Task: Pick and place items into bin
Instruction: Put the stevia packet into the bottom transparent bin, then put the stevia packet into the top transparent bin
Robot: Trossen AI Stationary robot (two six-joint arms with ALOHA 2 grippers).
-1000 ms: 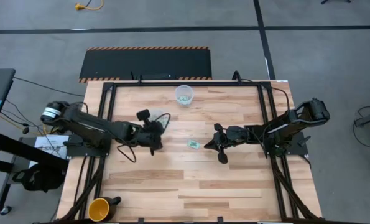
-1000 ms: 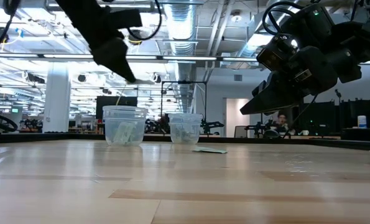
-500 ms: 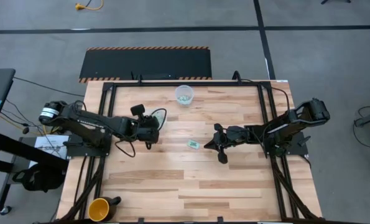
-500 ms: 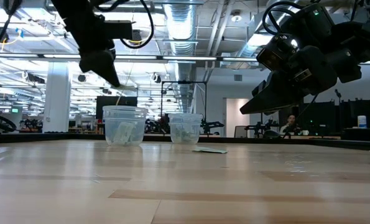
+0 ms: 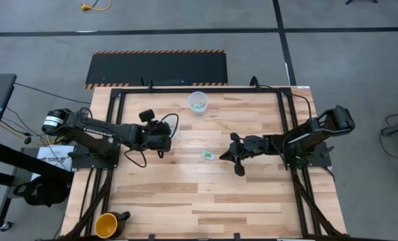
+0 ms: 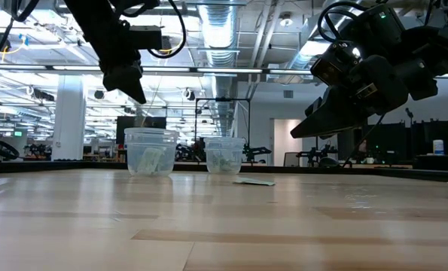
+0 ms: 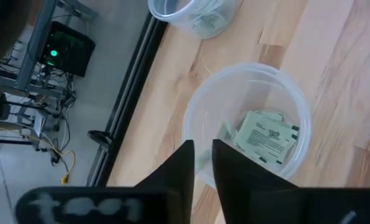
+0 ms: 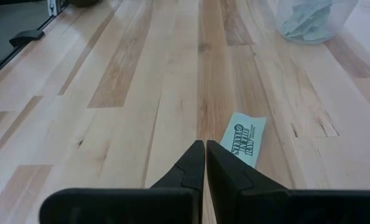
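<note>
1. Centre of the high view: the right gripper [image 5: 233, 153] hangs just right of a loose mint packet [image 5: 208, 155]; it should part its closed fingers, then descend squarely over the flat wrapper. The left gripper [image 5: 164, 138] sits left of centre, covering a tub
2. Across the low view, the packet [image 6: 254, 181] lies flat beside two clear tubs [image 6: 150, 151]
3. At centre of the left wrist view, slightly parted fingers release a packet over a tub [image 7: 247, 122] holding packets
4. Right wrist view: fingertips pressed together, the packet [image 8: 244, 139] just ahead; a tub is cut off upper right
</note>
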